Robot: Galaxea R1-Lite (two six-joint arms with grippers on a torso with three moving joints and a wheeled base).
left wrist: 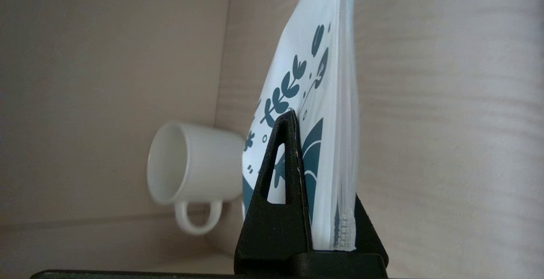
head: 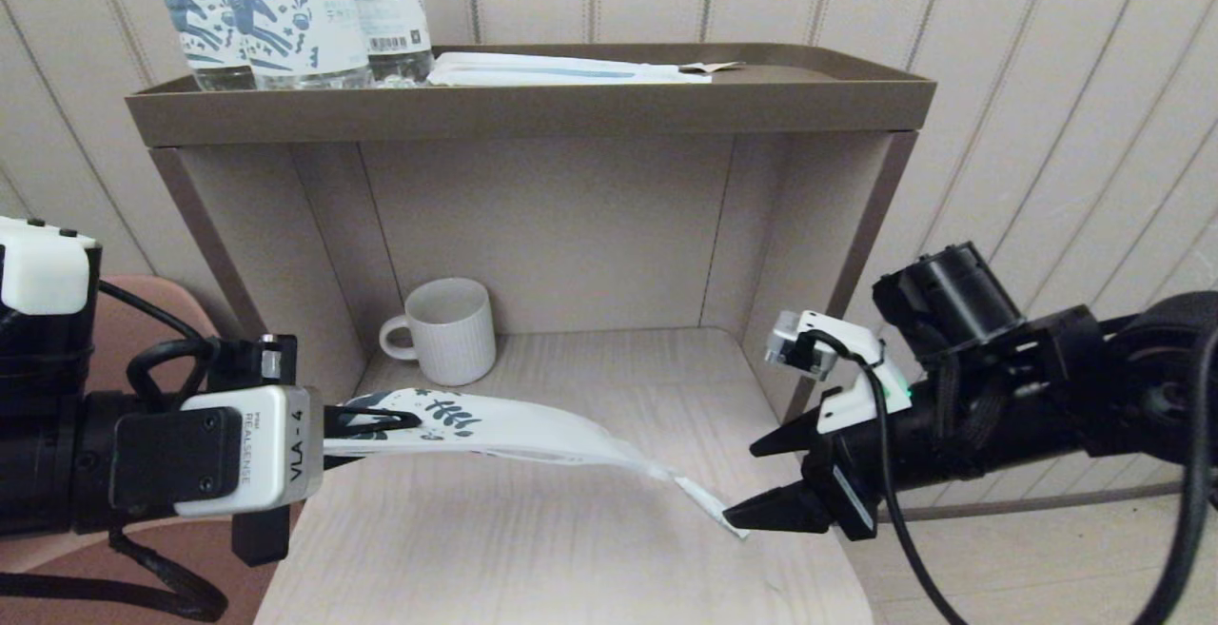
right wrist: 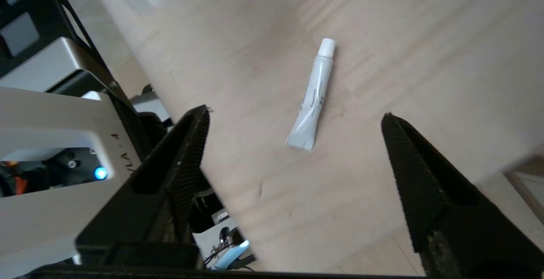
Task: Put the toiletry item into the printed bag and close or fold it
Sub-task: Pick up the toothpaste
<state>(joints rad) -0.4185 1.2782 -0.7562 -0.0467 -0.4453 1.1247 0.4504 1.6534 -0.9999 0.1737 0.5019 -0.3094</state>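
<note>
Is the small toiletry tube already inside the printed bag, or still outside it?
Outside. The toiletry tube lies bare on the wooden shelf; the printed bag hangs from the left hand.

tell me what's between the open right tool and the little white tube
Nothing: in the right wrist view only bare wood surface separates the right tool from the toiletry item.

Head camera: high, looking forward-down at pale wood-grain desk [head: 571, 549]. Left wrist: close behind fingers, facing white ribbed ceramic mug [left wrist: 191, 164], shared with head view. Right wrist: close above desk.
</note>
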